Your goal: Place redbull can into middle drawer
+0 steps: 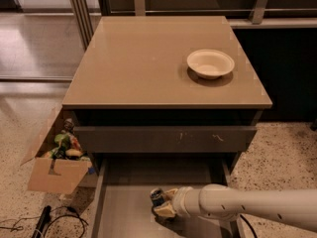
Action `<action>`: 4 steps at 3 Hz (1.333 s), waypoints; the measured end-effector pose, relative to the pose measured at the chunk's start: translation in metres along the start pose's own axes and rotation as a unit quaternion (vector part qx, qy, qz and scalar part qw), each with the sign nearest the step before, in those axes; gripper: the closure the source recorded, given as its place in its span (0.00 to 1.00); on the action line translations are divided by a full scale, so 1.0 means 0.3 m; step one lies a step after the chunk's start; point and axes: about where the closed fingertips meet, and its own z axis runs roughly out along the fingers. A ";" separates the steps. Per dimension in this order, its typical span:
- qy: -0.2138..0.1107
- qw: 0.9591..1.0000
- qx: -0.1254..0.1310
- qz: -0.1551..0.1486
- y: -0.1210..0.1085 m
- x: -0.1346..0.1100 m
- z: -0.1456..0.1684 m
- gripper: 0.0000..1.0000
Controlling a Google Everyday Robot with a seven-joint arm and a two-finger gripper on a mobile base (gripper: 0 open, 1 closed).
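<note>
The middle drawer (pixel 124 207) is pulled open below the cabinet, showing its flat grey-brown floor. My gripper (pixel 162 206) reaches in from the right, over the drawer's middle. It is opening at the redbull can (pixel 157 197). The can's shiny top and dark blue side show at the gripper's left, and the can stands roughly upright just above or on the drawer floor. The lower part of the can is hidden by the gripper.
A shallow white bowl (pixel 210 63) sits on the cabinet top (pixel 148 63) at the right. The drawer above, with a scratched dark front (pixel 163 139), is slightly open. An open cardboard box (pixel 57 167) of items stands on the floor at the left, with cables (pixel 44 222) near it.
</note>
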 end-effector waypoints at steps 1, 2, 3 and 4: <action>0.000 1.000 0.000 0.000 0.000 0.000 0.000 0.35; 0.000 1.000 0.000 0.000 0.000 0.000 0.000 0.12; 0.000 1.000 0.000 0.000 0.000 0.000 0.000 0.00; 0.000 1.000 0.000 0.000 0.000 0.000 0.000 0.00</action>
